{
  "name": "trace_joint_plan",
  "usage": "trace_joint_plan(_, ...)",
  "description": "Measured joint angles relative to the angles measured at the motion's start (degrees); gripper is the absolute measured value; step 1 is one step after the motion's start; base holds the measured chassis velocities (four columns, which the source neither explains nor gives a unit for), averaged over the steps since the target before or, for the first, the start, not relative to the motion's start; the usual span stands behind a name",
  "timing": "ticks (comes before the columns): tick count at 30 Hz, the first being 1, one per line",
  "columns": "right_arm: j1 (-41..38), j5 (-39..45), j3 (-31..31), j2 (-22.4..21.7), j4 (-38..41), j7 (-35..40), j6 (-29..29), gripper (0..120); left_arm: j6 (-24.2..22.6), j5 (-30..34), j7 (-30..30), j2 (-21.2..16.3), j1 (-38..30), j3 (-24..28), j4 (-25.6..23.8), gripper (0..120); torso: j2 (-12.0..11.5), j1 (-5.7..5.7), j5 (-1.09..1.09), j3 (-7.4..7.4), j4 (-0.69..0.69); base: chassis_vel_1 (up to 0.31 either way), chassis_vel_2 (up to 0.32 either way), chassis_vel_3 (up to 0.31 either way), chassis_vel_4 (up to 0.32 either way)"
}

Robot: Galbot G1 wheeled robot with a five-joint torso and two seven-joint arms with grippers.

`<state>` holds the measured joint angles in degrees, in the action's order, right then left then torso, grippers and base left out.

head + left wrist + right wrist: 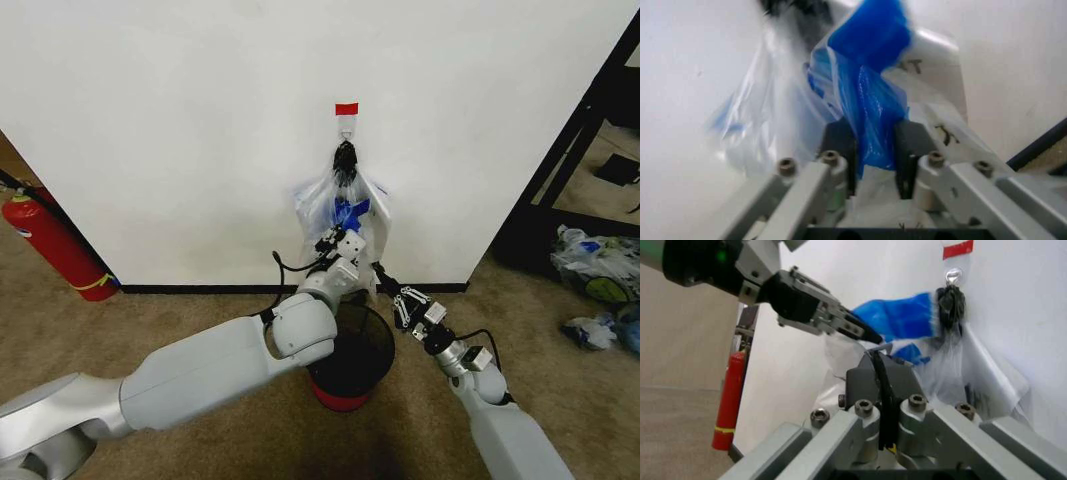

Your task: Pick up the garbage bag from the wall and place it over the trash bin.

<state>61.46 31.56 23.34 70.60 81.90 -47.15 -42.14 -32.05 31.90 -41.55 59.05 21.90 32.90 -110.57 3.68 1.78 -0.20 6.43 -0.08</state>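
The garbage bag [318, 205] hangs against the white wall [180, 130], below a hook [346, 129] topped by red tape [346, 108]. Its blue handle loop [870, 100] is between the pads [840, 142] of my left gripper [873, 150], which is closing on it. In the head view the left gripper [333, 240] sits just under the blue loop [352, 212]. My right gripper [402, 298] hovers beside the bag, above the bin's right rim, shut [879, 365] and empty. The black mesh trash bin [352, 350] with its red base stands directly below.
A black knot [345, 160] bunches more bags on the hook. A red fire extinguisher [55, 245] leans at the wall on the left. A black shelf frame [570, 160] and stuffed plastic bags [595, 265] lie to the right on the carpet.
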Motion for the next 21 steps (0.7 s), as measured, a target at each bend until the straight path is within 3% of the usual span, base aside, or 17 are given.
trace_joint_plan(4,0.41,0.23,0.05,-0.20,-0.09,0.21,-0.06,0,4.40,1.28,0.88,-0.33,3.30,-2.78,-0.56,0,0.00,0.00,0.00,0.00,0.00,0.000,0.000,0.000,0.000)
trace_joint_plan(7,0.74,0.67,-0.01,-0.23,-0.17,0.25,-0.08,0,12.63,3.54,3.21,0.70,7.04,-5.56,0.16,0,0.01,0.00,0.00,0.00,0.00,0.000,0.000,0.000,0.000)
trace_joint_plan(8,0.74,0.67,-0.01,-0.23,-0.17,0.25,-0.08,0,12.63,3.54,3.21,0.70,7.04,-5.56,0.16,0,0.01,0.00,0.00,0.00,0.00,0.000,0.000,0.000,0.000)
trace_joint_plan(13,1.50,1.58,-0.18,-0.88,-0.11,-1.12,0.08,0,22.75,6.44,8.34,2.89,13.42,-11.02,1.89,0,0.01,0.00,0.00,0.00,0.01,0.000,0.000,0.000,0.000)
trace_joint_plan(14,1.50,1.58,-0.18,-0.88,-0.11,-1.12,0.08,0,22.75,6.44,8.34,2.89,13.42,-11.02,1.89,0,0.01,0.00,0.00,0.00,0.01,0.000,0.000,0.000,0.000)
trace_joint_plan(17,2.17,4.61,0.83,-2.19,0.20,-8.77,2.73,0,25.27,6.57,10.24,3.10,15.27,-12.80,1.88,0,0.01,0.00,0.01,0.00,0.00,0.000,0.000,0.000,0.000)
trace_joint_plan(18,2.57,5.59,2.51,-3.34,0.24,-14.70,5.04,5,25.90,6.56,10.83,3.03,16.16,-13.86,1.46,0,0.01,0.00,0.00,0.00,-0.02,0.000,0.000,0.000,0.000)
trace_joint_plan(21,2.54,6.70,5.05,-5.33,-0.34,-21.08,8.08,16,25.97,6.56,11.26,2.53,17.22,-15.48,0.48,0,0.01,0.00,0.00,0.00,-0.01,0.000,0.000,0.000,0.000)
